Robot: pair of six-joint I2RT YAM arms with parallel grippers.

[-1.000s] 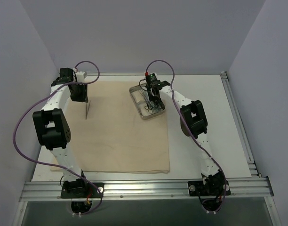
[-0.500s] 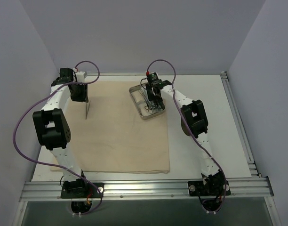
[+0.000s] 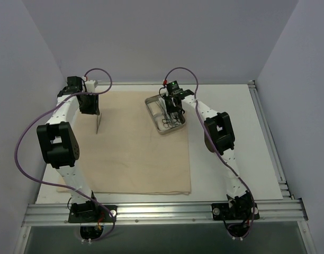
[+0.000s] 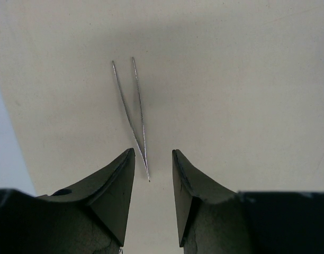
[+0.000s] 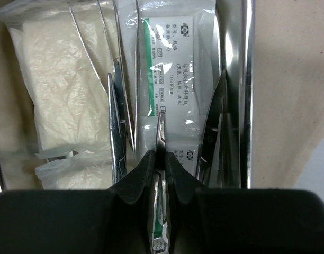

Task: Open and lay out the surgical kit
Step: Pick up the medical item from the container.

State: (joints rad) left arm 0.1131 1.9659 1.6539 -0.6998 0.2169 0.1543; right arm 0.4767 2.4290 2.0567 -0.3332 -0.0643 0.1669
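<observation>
1. From the top, we see the beige cloth point(image 3: 135, 159) spread flat on the white table point(image 3: 257, 132).
2. The steel tray point(image 3: 153, 115) sits on the far right part of the cloth. The right gripper point(image 3: 174, 112) reaches down into it.
3. The left gripper point(image 3: 91, 108) is over the far left part of the cloth. The tweezers point(image 3: 97, 124) lie just in front of it, well apart from the tray.
4. From the left wrist, we see the left gripper point(image 4: 153, 153) about half open. It holds nothing.
5. The tweezers point(image 4: 145, 164) lie flat on the cloth point(image 4: 231, 79). Their joined end sits in the gap between the two fingers, and their two tips point away.
6. From the right wrist, we see the right gripper point(image 5: 161, 156) squeezed almost shut. It pinches a thin metal tool point(image 5: 161, 127). We cannot tell which tool it is.
7. Under that tool lies a clear packet point(image 5: 175, 69) with a green stripe and small print.
8. A white gauze pad point(image 5: 61, 90) in a clear bag fills the left side of the tray point(image 5: 246, 79).
9. More thin metal tools point(image 5: 117, 121) lie between the gauze pad and the packet.
</observation>
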